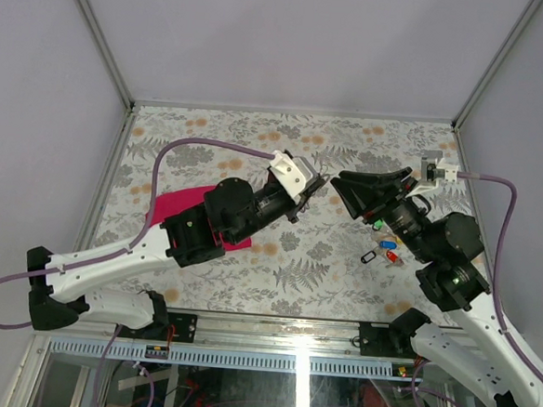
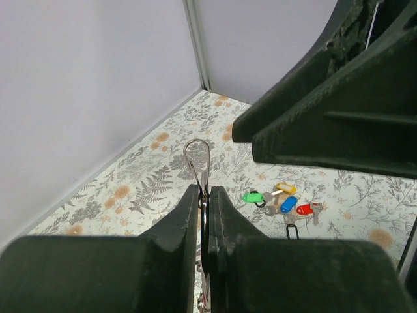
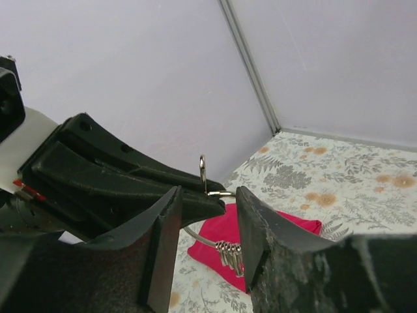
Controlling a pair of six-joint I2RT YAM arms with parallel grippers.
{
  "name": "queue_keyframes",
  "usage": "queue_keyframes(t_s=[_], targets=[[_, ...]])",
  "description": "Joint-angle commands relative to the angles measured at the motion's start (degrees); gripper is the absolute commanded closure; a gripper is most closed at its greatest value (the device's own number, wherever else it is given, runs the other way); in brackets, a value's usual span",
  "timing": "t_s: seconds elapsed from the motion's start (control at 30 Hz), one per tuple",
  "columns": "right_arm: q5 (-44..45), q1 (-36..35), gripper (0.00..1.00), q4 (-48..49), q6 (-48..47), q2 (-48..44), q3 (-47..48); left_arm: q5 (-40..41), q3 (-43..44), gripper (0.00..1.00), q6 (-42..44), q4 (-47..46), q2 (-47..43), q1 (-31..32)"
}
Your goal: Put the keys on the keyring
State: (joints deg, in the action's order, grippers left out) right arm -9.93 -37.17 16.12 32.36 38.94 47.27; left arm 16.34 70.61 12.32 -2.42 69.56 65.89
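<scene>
My left gripper point(image 1: 316, 182) is shut on the keyring point(image 2: 197, 156), a thin silvery wire loop that sticks out past its closed fingertips point(image 2: 203, 193), held above the table. In the right wrist view the keyring point(image 3: 202, 171) shows with several small loops hanging below it. My right gripper point(image 1: 340, 182) is open and empty, its jaws point(image 3: 208, 195) just short of the left fingertip and ring. The keys point(image 1: 385, 245), with green, yellow, blue and red tags, lie in a small pile on the table under my right arm. They also show in the left wrist view point(image 2: 281, 199).
A magenta cloth point(image 1: 172, 206) lies on the fern-patterned table point(image 1: 257, 137) under my left arm and shows in the right wrist view point(image 3: 260, 229). Grey walls with metal corner posts point(image 1: 101, 38) enclose the table on three sides.
</scene>
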Motion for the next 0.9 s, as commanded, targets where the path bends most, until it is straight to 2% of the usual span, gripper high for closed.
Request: queue_keyframes(t_s=[0.0,0.27,0.53,0.8,0.87], targets=[[3.4,0.1,0.53,-3.4,-1.9,-0.8,4.6,-2.3,0.4,1.0,0.7,-0.1,-1.6,-0.2],[3.6,0.1,0.52,-16.2,-3.4,3.2,13.0,-4.6,1.4,1.0,1.4,3.4,-0.6,-0.2],[1.3,0.1,0.6,-26.4,-5.2,8.4,20.1,-5.6,1.7,1.0,2.4,4.8,-0.1,-0.1],[-3.6,0.1,0.6,-31.1,-5.9,13.1,24.7,-5.6,1.7,1.0,2.7,5.2,-0.1,-0.2],[-3.9,0.1,0.64,-31.2,-5.8,13.4,24.7,-5.6,1.7,1.0,2.7,5.2,0.1,-0.2]])
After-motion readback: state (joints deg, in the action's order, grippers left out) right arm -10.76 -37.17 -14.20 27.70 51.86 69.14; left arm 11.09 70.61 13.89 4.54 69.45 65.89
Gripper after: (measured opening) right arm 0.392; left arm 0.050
